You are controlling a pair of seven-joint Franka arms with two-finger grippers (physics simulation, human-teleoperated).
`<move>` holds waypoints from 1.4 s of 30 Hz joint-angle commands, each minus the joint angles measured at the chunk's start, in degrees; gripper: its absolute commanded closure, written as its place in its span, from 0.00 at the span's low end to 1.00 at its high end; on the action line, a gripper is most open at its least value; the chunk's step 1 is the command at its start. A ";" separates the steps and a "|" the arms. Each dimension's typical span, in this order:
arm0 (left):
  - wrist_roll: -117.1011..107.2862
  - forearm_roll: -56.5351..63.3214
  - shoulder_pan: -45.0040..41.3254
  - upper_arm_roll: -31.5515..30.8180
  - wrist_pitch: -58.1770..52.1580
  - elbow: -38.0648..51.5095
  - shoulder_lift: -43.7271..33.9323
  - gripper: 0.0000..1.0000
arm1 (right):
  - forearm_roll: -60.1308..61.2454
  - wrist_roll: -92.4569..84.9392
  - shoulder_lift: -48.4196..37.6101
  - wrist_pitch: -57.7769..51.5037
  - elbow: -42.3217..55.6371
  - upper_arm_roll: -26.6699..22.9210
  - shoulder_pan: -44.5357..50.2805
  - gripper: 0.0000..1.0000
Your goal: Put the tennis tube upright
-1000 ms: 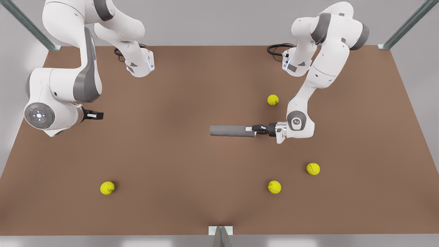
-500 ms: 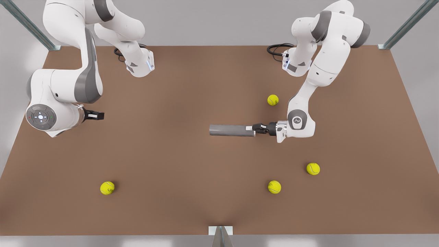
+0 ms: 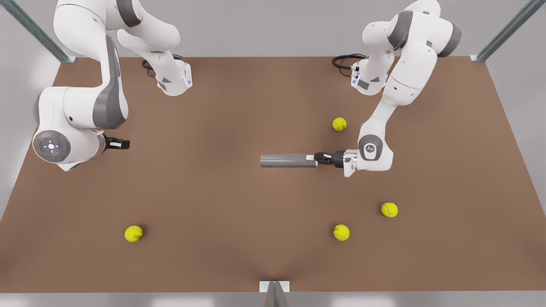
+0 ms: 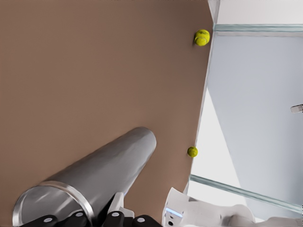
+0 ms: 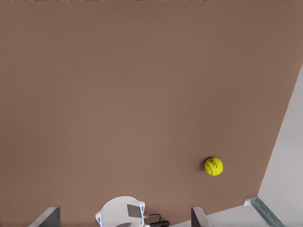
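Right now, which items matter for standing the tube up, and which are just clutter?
In play:
tennis tube, held up off the table
left gripper, shut on the tube's end

Just lying about:
five tennis balls
right gripper, open, waiting aside

At my brown table [image 3: 213, 192]: one tennis tube [image 3: 283, 160], five tennis balls, two beyond the tube, three nearer the camera.

Bright even overhead light, soft faint shadows, sim render, no glare
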 commanded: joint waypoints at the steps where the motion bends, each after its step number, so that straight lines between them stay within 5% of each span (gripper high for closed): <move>1: -0.03 -0.08 0.00 0.00 -0.01 0.00 -0.02 0.73 | 0.00 0.00 0.00 0.00 0.00 0.00 0.00 0.00; 42: -7.32 9.94 0.17 3.25 -0.36 -1.93 -12.15 0.79 | -1.23 -0.09 1.49 -2.81 0.00 -0.09 0.97 0.00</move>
